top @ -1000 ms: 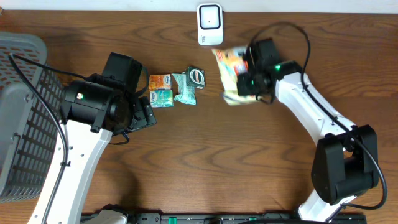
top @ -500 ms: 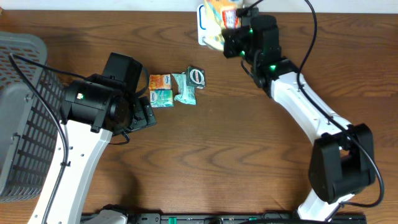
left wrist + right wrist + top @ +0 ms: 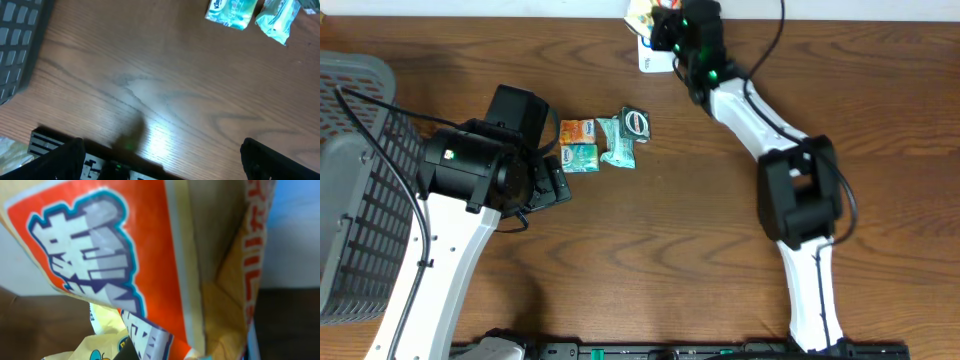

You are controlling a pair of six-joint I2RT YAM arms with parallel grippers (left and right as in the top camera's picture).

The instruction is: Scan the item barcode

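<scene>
A teal packet [image 3: 231, 11] and a green pack [image 3: 276, 17] lie on the wooden table [image 3: 165, 90] ahead of the left jaws; a grey basket [image 3: 17, 45] stands off to their left.

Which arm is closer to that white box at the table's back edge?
Right. The right gripper, holding a snack bag, is at the white box; the left gripper is far off beside the small packets.

Open: bare table [image 3: 650, 240] centre to near, and far right corner | blocked left: basket [image 3: 355, 180], left arm [image 3: 460, 200] | blocked mid-left: packets [image 3: 600, 140] | blocked far centre: scanner [image 3: 653, 60] under snack bag [image 3: 642, 14], right arm [image 3: 760, 110] slanting across.
</scene>
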